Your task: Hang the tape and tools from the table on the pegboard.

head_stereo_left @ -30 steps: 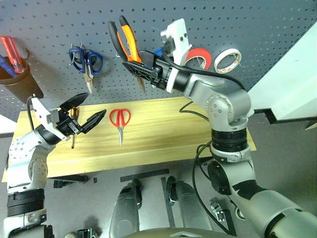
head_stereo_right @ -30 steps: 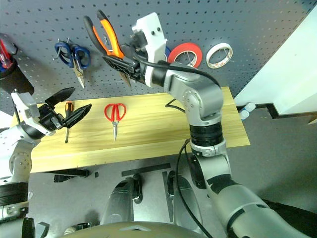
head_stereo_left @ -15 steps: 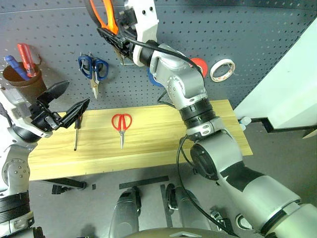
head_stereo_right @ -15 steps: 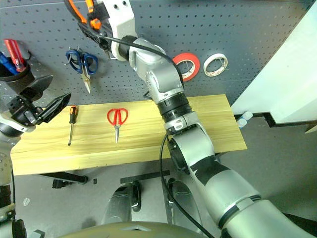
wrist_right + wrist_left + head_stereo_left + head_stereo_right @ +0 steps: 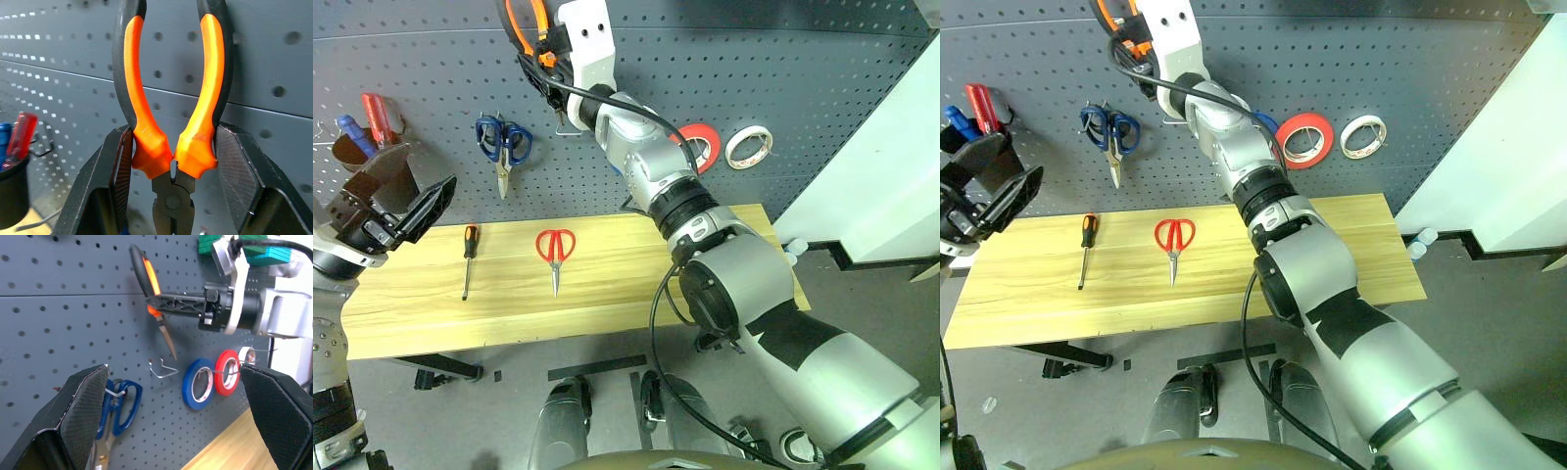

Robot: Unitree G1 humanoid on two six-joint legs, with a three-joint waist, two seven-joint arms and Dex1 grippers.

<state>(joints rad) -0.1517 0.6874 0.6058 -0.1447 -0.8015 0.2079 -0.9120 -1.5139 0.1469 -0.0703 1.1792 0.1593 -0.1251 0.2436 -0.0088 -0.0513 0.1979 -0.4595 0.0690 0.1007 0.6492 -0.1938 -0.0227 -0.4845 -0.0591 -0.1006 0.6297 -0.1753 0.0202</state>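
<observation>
Orange-handled pliers [image 5: 171,122] clamped in right gripper [image 5: 171,161]

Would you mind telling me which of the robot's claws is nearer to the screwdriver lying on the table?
The left. The left claw hovers open well above and left of the screwdriver. The right claw is high up at the pegboard, gripping the pliers.

pegboard [image 5: 803,88]: standing upright behind the table [image 5: 607,294]
pliers [image 5: 524,24]: sitting between the right gripper [image 5: 540,61] fingers, high against the pegboard
scissors [image 5: 554,250]: lying on the table, right of the screwdriver [image 5: 467,257]
tape [image 5: 748,146]: hanging on the pegboard, rightmost of the rolls
left gripper [image 5: 396,196]: hovering at the table's left end, fingers spread
</observation>
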